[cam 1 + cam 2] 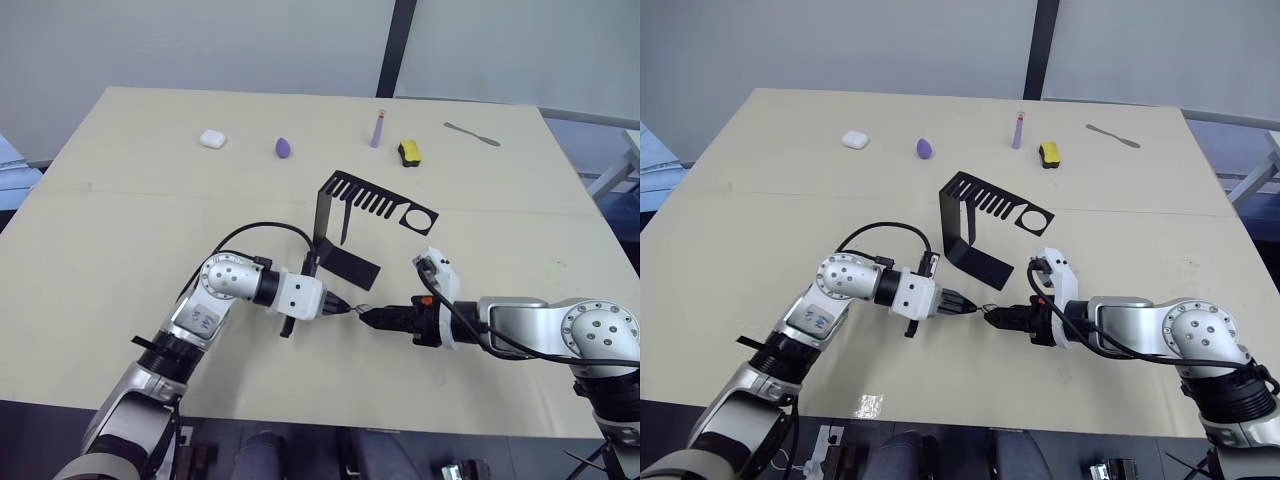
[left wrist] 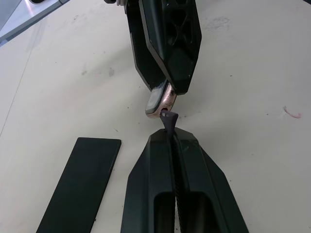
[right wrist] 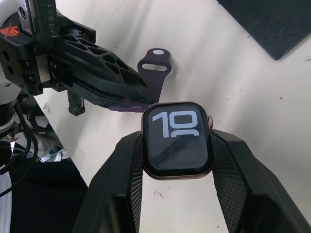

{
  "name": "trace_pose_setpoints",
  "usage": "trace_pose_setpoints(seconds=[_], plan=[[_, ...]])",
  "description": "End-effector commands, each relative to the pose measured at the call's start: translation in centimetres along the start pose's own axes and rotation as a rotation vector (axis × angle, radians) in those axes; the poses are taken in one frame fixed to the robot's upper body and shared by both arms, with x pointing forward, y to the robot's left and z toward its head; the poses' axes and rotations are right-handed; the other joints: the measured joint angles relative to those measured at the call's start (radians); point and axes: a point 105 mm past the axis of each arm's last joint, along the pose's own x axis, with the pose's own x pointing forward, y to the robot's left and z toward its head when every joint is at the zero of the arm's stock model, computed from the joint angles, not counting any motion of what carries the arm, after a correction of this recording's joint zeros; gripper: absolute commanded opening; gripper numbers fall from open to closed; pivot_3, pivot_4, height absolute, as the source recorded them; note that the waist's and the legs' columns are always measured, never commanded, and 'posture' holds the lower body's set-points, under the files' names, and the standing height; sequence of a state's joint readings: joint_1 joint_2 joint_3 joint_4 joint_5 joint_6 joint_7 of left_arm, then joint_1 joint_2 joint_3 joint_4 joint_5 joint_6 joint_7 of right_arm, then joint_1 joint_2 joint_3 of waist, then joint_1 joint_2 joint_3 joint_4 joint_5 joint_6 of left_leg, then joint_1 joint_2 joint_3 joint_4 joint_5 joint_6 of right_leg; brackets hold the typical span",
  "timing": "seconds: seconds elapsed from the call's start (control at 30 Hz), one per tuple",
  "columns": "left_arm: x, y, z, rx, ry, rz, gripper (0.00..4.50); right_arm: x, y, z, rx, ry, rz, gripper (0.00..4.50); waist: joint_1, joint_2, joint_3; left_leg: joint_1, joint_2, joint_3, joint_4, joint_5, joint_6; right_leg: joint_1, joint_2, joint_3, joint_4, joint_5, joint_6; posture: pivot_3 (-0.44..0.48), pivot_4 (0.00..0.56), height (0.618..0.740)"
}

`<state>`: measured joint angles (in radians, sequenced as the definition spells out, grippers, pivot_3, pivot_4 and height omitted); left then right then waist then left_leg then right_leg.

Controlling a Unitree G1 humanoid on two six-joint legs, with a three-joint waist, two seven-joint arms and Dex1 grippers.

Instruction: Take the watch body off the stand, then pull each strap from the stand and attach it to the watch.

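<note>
The watch point(image 3: 177, 141), dark screen with white digits and a bronze rim, sits clamped between the right fingers point(image 3: 233, 170) above the table's near middle. A dark purple strap point(image 3: 146, 82), pinched in the left fingers point(image 2: 194, 165), meets its edge. The black stand point(image 1: 345, 225) rests just beyond.

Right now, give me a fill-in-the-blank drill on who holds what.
1. The right pincer is shut on the ____.
2. The left pincer grips a dark ____ by its end.
3. The stand rests on the ____.
4. The watch body shows white digits reading ____.

Missing words: watch body; strap; table; 10
</note>
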<state>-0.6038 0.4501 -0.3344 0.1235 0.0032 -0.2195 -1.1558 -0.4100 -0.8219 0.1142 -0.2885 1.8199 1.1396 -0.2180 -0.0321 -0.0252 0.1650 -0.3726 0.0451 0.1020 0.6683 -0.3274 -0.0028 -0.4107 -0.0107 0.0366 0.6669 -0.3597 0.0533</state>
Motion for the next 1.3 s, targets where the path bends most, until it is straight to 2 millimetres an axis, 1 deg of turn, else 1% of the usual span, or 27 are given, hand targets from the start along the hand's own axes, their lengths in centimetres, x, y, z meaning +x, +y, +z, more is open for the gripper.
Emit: trace_pose_setpoints(seconds=[0.03, 0.97, 1.3], plan=[[0.9, 0.6, 1.6, 0.053, -0.047, 0.006, 0.0, 0.4, 2.4, -0.3, -0.042, 0.023, 0.115, 1.51, 0.0, 0.0, 0.0, 0.0, 0.0, 0.0, 0.0, 0.0, 0.0, 0.0, 0.0, 0.0, 0.0, 0.0, 0.0, 0.0, 0.15, 0.74], [1.9, 1.2, 1.8, 0.055, -0.056, 0.011, 0.0, 0.8, 2.8, -0.2, -0.073, 0.031, 0.128, 1.51, 0.0, 0.0, 0.0, 0.0, 0.0, 0.0, 0.0, 0.0, 0.0, 0.0, 0.0, 0.0, 0.0, 0.0, 0.0, 0.0, 0.15, 0.74], [2.0, 1.3, 1.7, 0.052, -0.055, 0.013, 0.0, 0.8, 2.9, -0.2, -0.075, 0.03, 0.129, 1.51, 0.001, 0.0, 0.0, 0.0, 0.0, 0.0, 0.0, 0.0, 0.0, 0.0, 0.0, 0.0, 0.0, 0.0, 0.0, 0.0, 0.15, 0.74]])
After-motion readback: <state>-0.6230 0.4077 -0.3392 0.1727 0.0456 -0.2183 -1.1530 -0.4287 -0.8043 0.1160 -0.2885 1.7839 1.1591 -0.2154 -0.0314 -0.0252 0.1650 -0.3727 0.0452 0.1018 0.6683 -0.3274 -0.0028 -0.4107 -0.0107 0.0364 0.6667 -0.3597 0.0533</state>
